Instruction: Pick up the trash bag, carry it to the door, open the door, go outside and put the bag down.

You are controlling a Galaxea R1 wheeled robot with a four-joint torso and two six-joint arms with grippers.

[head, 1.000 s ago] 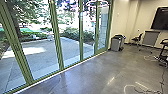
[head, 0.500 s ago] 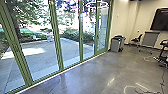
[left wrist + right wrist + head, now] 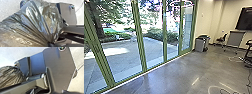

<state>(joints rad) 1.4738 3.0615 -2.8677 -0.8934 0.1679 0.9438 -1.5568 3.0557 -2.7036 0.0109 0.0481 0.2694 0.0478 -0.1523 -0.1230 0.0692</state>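
Note:
The dark, shiny trash bag point(image 3: 32, 23) is bunched into a tight neck in the left wrist view, with my left gripper point(image 3: 50, 44) shut on that neck. Below the neck the plastic spreads out in folds. Part of the same bag point(image 3: 10, 76) also shows in the right wrist view, beside the robot's own plate and bar. Green-framed glass panels point(image 3: 154, 37) run along the left of the head view, and I cannot tell for sure which one is the door.
A grey bin point(image 3: 201, 44) stands by the wall at the far end of the glass. Farther right are a chair point(image 3: 222, 40), a grey panel point(image 3: 235, 40) and a dark screen point(image 3: 245, 20). Cables point(image 3: 226, 90) lie on the floor at lower right. Outside is a paved yard point(image 3: 124, 60) with bushes.
The head view has shifted slightly, most visibly at the nearest glass frames on the left, so the camera has moved a little. The room's layout looks the same.

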